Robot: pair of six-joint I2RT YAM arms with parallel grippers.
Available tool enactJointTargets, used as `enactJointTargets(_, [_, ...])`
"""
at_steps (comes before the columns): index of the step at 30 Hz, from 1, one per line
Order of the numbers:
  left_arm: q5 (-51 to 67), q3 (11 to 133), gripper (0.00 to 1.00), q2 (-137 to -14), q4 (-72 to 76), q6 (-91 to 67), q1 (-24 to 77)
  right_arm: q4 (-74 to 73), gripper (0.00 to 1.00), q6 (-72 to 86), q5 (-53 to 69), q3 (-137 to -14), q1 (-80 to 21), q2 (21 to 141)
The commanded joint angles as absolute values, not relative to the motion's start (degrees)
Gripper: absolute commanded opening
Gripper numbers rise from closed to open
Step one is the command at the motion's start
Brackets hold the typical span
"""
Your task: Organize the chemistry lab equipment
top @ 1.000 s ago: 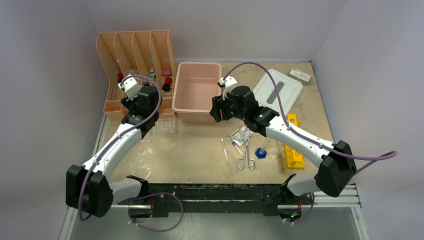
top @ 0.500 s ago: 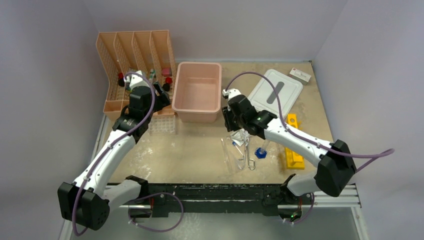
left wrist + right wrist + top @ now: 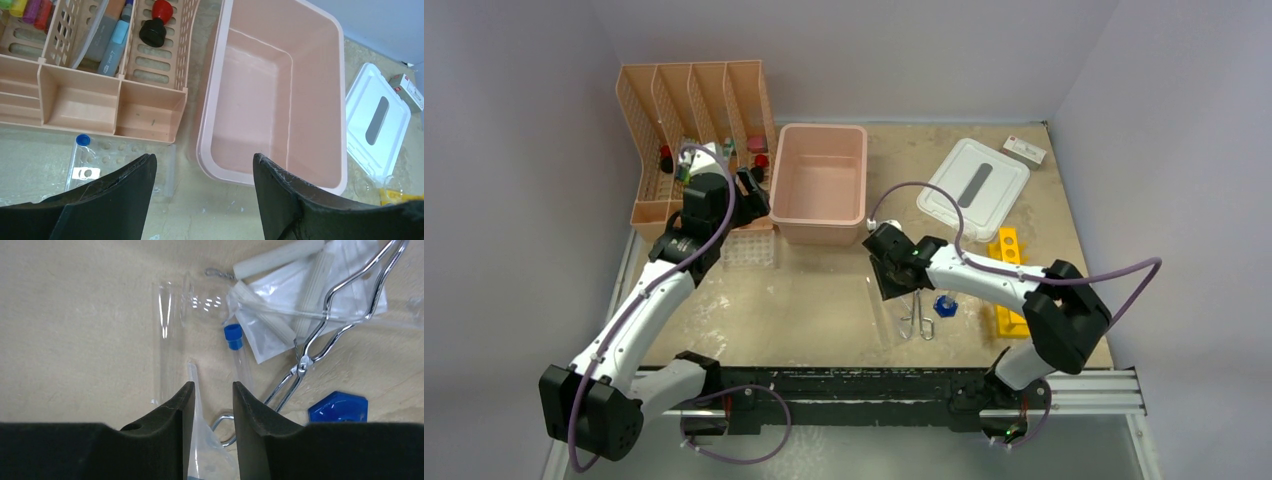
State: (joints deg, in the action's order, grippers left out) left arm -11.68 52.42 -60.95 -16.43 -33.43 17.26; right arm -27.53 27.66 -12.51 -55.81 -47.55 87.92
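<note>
The jaws of the left gripper (image 3: 202, 159) stand wide by the pink bin (image 3: 220, 100), with the clear tube tray (image 3: 117, 150) at 9 o'clock, and those of the right gripper (image 3: 209, 385) sit narrow around a clear pointed tube (image 3: 202, 440), though I cannot tell if they hold it, with the metal forceps (image 3: 325, 320) at 2 o'clock.

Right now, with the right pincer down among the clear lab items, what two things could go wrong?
1. The right pincer straddles a clear pointed piece, but the blue-capped tube and the loop of the metal forceps lie right beside its fingers; closing or lifting could catch or drag them.
2. The long clear tube just left of it lies loose and might roll if nudged.
</note>
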Motion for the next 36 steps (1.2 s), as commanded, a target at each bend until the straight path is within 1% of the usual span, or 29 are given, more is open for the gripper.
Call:
enactJointTargets(1, [-10.06,52.75,0.69,-58.71,-15.35,-33.00,16.96,-30.45,0.36,32.68,-13.47,-53.84,-47.90,87.34])
enactJointTargets(4, [-10.02,51.63,0.69,-57.90,-14.88,-33.56,16.96,-31.55,0.36,34.36,-15.34,-53.10,-47.90,87.19])
enactJointTargets(8, [-10.02,51.14,0.69,-57.10,-15.07,-33.88,16.96,-32.42,0.42,35.74,-16.91,-52.51,-47.90,87.39])
enactJointTargets(11, [-10.03,51.11,0.69,-56.66,-15.38,-34.01,16.96,-30.98,0.42,35.87,-16.10,-51.35,-47.90,87.99])
enactJointTargets(16, [-9.95,51.27,0.69,-55.92,-15.84,-34.19,16.96,-27.36,0.36,34.90,-14.08,-49.26,-47.90,88.51])
enactJointTargets(23, [-9.48,51.67,0.69,-55.47,-16.59,-34.68,16.96,-24.53,0.32,33.78,-14.52,-48.63,-47.90,91.38])
enactJointTargets(28, [-8.74,51.74,0.69,-55.24,-16.78,-36.35,16.96,-23.28,0.25,33.57,-15.98,-48.52,-47.86,92.82])
enactJointTargets(31, [-6.41,51.41,0.69,-55.60,-16.92,-38.53,16.96,-22.45,0.20,33.64,-18.91,-48.49,-47.90,92.36])
enactJointTargets(34, [-3.14,48.84,0.68,-55.29,-14.47,-42.15,16.96,-20.41,0.11,32.75,-19.65,-47.81,-47.90,89.55])
enactJointTargets(36, [-0.51,47.71,0.69,-55.26,-12.61,-44.40,16.96,-19.58,0.09,32.20,-19.75,-47.69,-47.90,87.01])
